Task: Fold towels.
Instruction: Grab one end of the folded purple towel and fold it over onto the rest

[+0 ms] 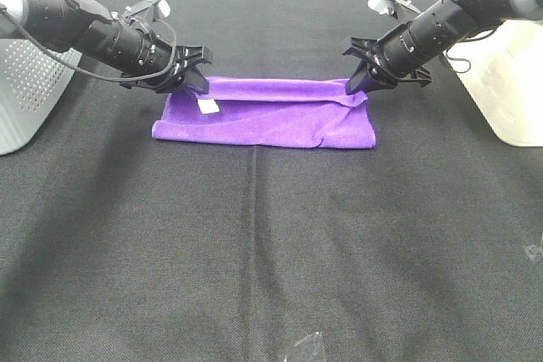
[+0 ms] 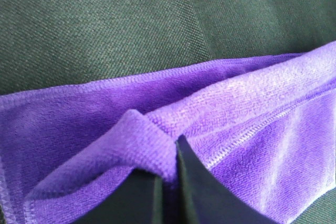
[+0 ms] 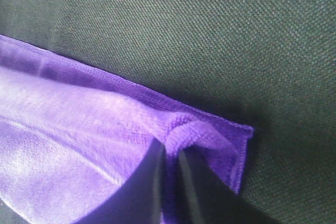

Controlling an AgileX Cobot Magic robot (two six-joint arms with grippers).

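Left gripper (image 1: pixel 193 74) grasps the towel (image 1: pixel 267 116) at its 10 o'clock corner in the high view, and the right gripper (image 1: pixel 361 75) grasps the 2 o'clock corner. The purple towel lies as a wide band on the dark tabletop (image 1: pixel 271 252), a little toward 12 o'clock from the middle, with its white tag (image 1: pixel 207 106) just beside the left gripper. Holding both far corners at once should, I judge, keep that edge straight while it is carried over for a fold. From the left wrist, the left gripper (image 2: pixel 168 182) is clenched on a raised ridge of towel (image 2: pixel 236 103). From the right wrist, the right gripper (image 3: pixel 170 171) likewise pinches a bunched corner of towel (image 3: pixel 79 119), the hem showing beside it.
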